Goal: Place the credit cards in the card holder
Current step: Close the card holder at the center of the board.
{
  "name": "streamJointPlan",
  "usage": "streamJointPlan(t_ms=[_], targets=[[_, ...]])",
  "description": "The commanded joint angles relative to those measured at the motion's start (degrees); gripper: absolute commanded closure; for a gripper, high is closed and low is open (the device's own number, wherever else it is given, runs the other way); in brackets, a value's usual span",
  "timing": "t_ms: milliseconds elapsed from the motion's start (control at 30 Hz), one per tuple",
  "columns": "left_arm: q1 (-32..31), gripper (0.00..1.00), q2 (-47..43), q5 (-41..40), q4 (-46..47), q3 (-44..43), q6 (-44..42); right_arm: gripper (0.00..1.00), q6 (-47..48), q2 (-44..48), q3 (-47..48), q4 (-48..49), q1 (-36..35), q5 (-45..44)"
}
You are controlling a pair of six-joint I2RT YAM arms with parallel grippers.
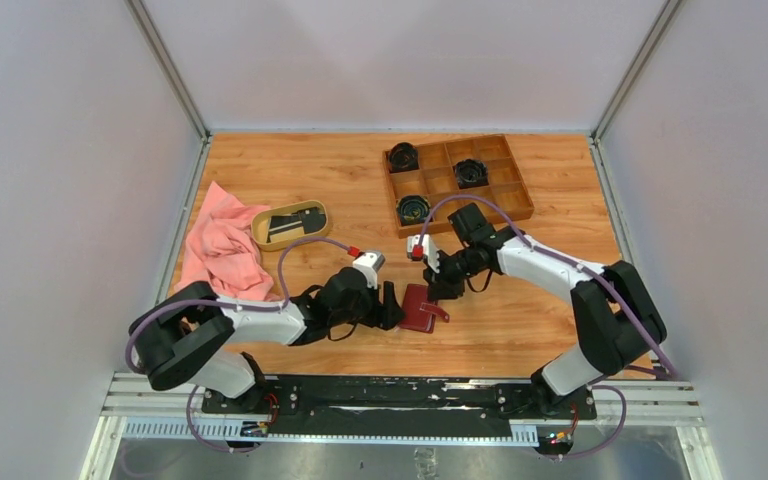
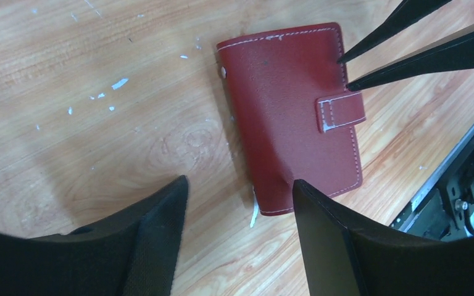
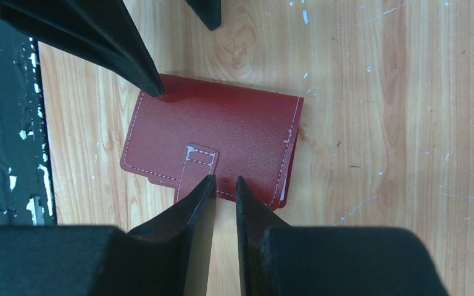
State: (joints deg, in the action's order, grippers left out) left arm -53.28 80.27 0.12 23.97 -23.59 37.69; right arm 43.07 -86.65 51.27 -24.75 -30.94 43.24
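The card holder (image 2: pixel 290 117) lies closed on the table (image 2: pixel 68 142), long axis from 12 to 6 o'clock in my left wrist view, snap tab (image 2: pixel 340 112) at 3 o'clock. My left fingers (image 2: pixel 160 228) stand apart at its 6 o'clock end, empty. My right fingers (image 3: pixel 197 209), almost together and empty, reach the edge beside the tab; they are nearer. I read no brand or writing.

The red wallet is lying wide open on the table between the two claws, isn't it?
Not open: the red wallet lies folded shut, its tab across the front, as the left wrist view shows. It does lie on the table between the left claw and right claw.
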Motion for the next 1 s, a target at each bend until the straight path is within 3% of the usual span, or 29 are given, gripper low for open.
streamJointPlan(t_ms=[0,367,633,967], targets=[[0.28,0.34,4.0,1.95,2.77,-1.87,1.21,0.78,-0.45,-1.51,0.9,0.06,-2.25,-3.28],[0.28,0.36,7.33,3.39,2.93,-3.38,1.33,0.81,3.16,-2.81,-0.1,-2.55,-3.25,-11.4],[0.98,0.26,6.92,4.02,3.92,-2.39,2.36,0.82,3.95,-4.82,0.17,-3.71,-3.24,-12.85],[3.94,0.29,17.13,14.35,26.82,2.12,13.98,0.82,4.3,-5.09,-0.11,-3.96,-3.21,-12.64]])
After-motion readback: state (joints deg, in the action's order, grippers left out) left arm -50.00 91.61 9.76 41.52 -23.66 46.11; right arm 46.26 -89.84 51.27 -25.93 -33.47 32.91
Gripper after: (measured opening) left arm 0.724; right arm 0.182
